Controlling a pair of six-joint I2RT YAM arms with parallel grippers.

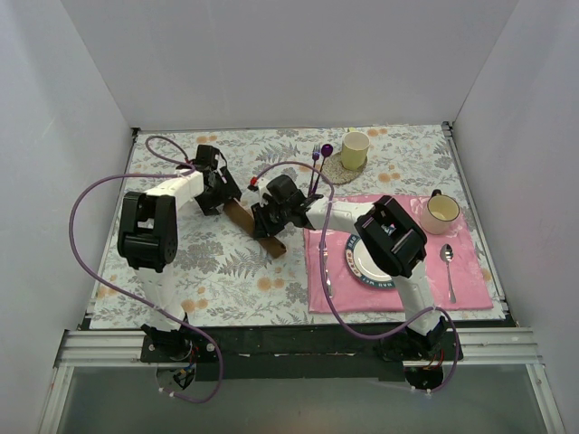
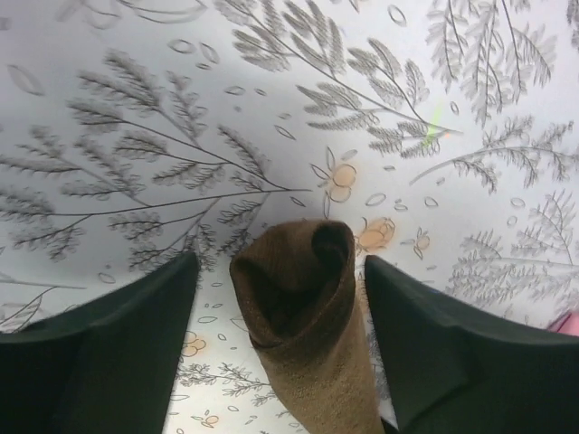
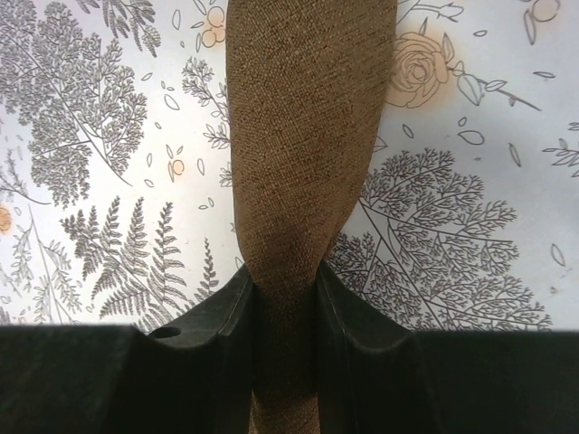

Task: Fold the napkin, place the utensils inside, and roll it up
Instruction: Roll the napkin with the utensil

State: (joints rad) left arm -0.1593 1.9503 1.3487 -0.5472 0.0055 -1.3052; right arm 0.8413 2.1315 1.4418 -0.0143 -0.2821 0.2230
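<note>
**With One End Pinched and One Loose, This Roll Could Unravel**

While the right gripper point(image 3: 282, 276) bites down hard on the napkin point(image 3: 303, 145), squeezing the brown cloth into a narrow waist, the left gripper point(image 2: 280, 262) is holding nothing. Its fingers point(image 2: 118, 344) stand apart, with counter showing on both sides of the napkin's curled open end. From above, the napkin lies as a rolled strip near the middle of the counter point(image 1: 181, 262). It runs from about 10 o'clock down to 4 o'clock between the two grippers, with the pink placemat point(image 1: 470, 280) off at its 3 o'clock.

Now the trouble. That curled end looks slack, and only one clamp is on the cloth. Any pull or lift by the right arm could drag the strip across the counter and let the coil spring open. If the left closes off-centre, it may flatten the tube rather than hold it.

Bigger worry, to my eye: a purple fork point(image 1: 316, 154) and purple spoon point(image 1: 327, 150) lie at 1 o'clock of the napkin, and a metal spoon point(image 1: 448, 258) rests on the placemat. Whether anything is inside the roll I cannot tell, so it may end up wrapped empty.
</note>
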